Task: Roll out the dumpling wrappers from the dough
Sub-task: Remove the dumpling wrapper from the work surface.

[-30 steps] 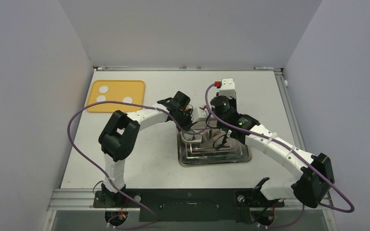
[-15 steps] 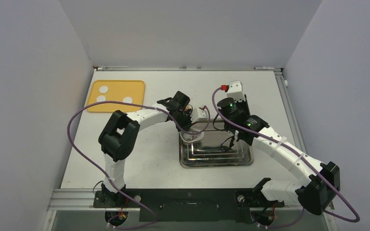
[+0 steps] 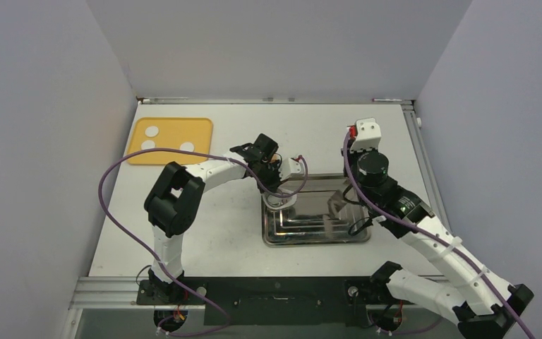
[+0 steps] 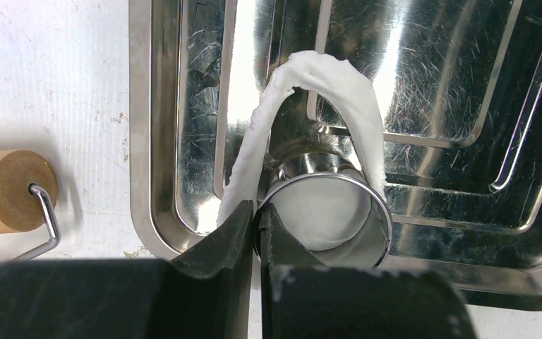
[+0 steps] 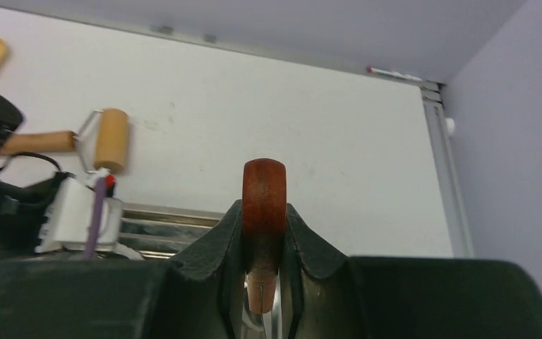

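Since the left gripper (image 4: pixel 257 212) is clenched on the near wall of the metal ring (image 4: pixel 324 176), the coming move turns on what lies just past those fingers. A white wrapper (image 4: pixel 324 215) fills the ring at about 5 o'clock from the tips, and a trimmed strip of dough (image 4: pixel 356 106) loops over the ring's right side toward 3 o'clock. All this sits at the 10 o'clock corner of the metal tray (image 4: pixel 155 141) — hard by its left rim, with open floor toward 3 o'clock. The right gripper (image 5: pixel 263 212) grasps a reddish wooden handle (image 5: pixel 264 180), its long axis running along the fingers and its working end hidden. That arm hangs by the tray's 3 o'clock edge, so the left is nearer. A rolling pin (image 5: pixel 111 138) lies beyond the tray at 12 o'clock — and three dough lumps (image 3: pixel 152 131) sit on the yellow tray (image 3: pixel 201 127), well apart at 10 o'clock.
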`<action>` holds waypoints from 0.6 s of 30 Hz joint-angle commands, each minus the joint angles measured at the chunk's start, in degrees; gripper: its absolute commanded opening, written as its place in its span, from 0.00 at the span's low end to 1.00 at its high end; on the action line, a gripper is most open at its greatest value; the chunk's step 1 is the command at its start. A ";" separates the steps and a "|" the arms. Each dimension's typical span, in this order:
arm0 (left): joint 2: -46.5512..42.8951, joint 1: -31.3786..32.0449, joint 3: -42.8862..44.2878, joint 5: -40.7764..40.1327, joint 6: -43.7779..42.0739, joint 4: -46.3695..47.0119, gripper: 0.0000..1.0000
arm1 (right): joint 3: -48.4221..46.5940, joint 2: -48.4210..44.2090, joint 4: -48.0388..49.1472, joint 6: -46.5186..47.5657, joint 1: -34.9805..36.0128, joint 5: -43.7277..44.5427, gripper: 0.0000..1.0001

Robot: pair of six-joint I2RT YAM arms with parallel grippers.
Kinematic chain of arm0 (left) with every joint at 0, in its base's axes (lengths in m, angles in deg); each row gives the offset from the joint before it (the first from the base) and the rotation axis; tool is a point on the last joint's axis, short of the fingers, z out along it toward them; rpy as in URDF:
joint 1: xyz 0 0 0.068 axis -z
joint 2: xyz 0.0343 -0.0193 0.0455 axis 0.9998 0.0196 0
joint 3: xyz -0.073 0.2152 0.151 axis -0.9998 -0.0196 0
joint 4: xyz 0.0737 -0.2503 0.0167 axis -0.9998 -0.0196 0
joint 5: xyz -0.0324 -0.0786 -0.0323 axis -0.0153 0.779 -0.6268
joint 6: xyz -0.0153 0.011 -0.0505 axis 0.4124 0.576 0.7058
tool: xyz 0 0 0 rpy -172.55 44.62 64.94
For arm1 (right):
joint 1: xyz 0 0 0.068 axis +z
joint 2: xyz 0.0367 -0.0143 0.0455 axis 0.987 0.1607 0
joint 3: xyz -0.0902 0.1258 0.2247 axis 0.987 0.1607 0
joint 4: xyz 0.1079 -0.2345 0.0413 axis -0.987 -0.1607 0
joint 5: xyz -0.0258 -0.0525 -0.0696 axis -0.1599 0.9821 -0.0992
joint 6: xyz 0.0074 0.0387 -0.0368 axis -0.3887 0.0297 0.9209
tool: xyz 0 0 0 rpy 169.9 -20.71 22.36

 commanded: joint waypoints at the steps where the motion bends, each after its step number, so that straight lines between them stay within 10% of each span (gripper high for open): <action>1: 0.63 -0.09 1.17 0.25 0.40 -2.99 0.00 | 4.56 -1.51 13.98 -2.26 2.04 -10.64 0.09; 18: 1.12 -0.27 1.95 1.40 1.35 -3.87 0.00 | 10.18 5.74 36.01 9.96 28.91 7.57 0.08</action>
